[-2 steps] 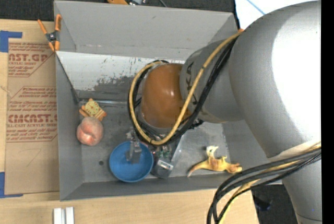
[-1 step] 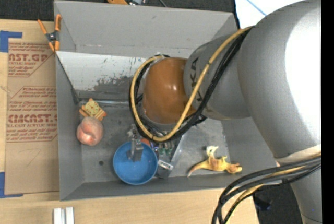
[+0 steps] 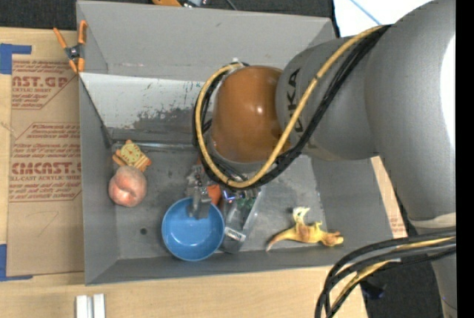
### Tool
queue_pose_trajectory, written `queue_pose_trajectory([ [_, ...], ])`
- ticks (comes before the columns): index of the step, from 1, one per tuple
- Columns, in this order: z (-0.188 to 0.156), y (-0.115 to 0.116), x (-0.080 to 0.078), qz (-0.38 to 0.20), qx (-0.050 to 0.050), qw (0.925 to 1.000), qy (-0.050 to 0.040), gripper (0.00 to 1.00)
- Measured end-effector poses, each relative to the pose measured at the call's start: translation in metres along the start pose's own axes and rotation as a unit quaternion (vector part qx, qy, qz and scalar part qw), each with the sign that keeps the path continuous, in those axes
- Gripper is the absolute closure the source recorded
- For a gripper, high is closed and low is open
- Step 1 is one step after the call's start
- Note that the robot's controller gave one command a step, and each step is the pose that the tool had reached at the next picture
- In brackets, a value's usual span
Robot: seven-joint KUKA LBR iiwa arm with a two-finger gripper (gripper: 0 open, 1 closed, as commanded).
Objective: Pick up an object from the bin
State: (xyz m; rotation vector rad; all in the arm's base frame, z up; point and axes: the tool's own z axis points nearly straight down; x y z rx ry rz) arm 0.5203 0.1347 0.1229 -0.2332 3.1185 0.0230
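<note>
My hand (image 3: 198, 196) is down at the rim of the blue bowl (image 3: 189, 241), front middle of the bin (image 3: 95, 235). Can't tell if it's open or closed. Looks like nothing is lifted yet; grab and lift remain.

A blue bowl (image 3: 191, 233) sits right under the gripper (image 3: 198, 196), blocking a straight drop. Toward the view's right of the tool, a small orange piece (image 3: 215, 195) and a clear plastic item (image 3: 242, 216) crowd in close. Beyond them is a bare strip, then a yellow banana-peel toy (image 3: 305, 233). Toward the view's left, open bin floor (image 3: 163, 177) leaves passage before a peach (image 3: 127, 187) and a tan cracker-like block (image 3: 131, 155). Behind the tool rises the sloped bin wall (image 3: 148, 98).
</note>
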Motion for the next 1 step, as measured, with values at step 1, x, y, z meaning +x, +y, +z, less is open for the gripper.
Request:
queue_pose_trajectory([
  [1, 0.0327, -0.0030, 0.0078, -0.115, -0.001, 0.9933, -0.0069, 1.00],
])
